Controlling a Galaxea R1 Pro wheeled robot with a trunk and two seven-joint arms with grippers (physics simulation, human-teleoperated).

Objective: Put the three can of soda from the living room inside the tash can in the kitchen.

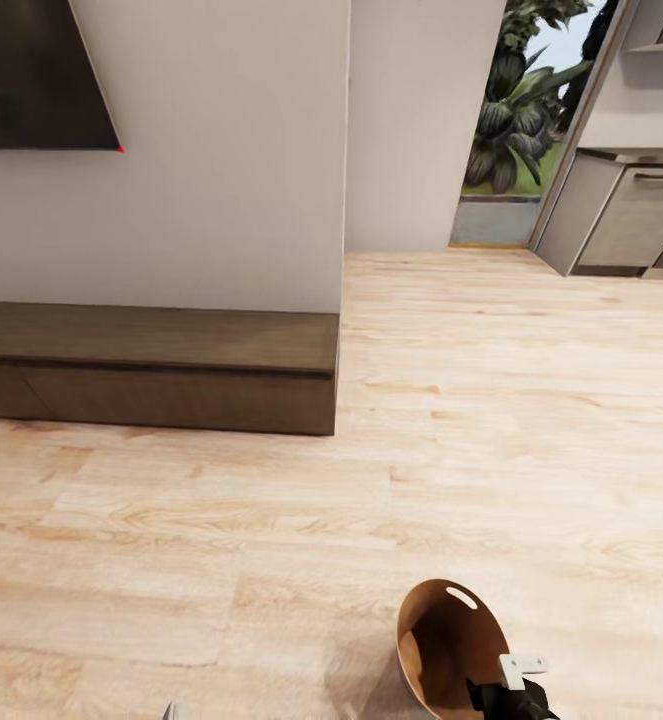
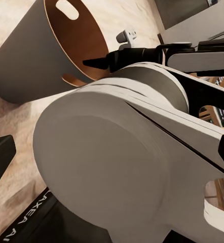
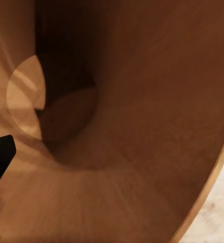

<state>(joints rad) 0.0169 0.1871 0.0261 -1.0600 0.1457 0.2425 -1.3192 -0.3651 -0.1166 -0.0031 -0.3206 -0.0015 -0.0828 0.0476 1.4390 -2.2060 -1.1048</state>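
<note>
Bin (image 1: 451, 650): it is riding low at the robot's right front, tilted so its brown inside and the slot near the rim are facing the head camera; dark grey outside in the left wrist view (image 2: 26, 55).

Right gripper (image 1: 506, 690): it is clamping the bin's near rim, one finger inside and one outside (the left wrist view is showing the dark fingertip reaching over the rim into the brown interior).

Right wrist view: it is looking straight down the bin's axis to the round bottom (image 3: 51, 98); no cans are lying in the part that shows.

Left gripper: it is parked close by the robot's own pale arm casing (image 2: 117, 152); whether it is spread or clenched I cannot tell.

Key relation: the bin is sitting directly ahead of the right gripper, its long axis running away along the fingers, mouth toward the robot; the right arm is the one carrying it.

Cans: not visible here.

Surroundings: the floor (image 1: 421, 450) is light wood plank, a low dark cabinet (image 1: 151, 365) is standing against the wall at left, and grey kitchen units (image 1: 631, 215) are lying ahead to the right (likely the way the bin is heading).
</note>
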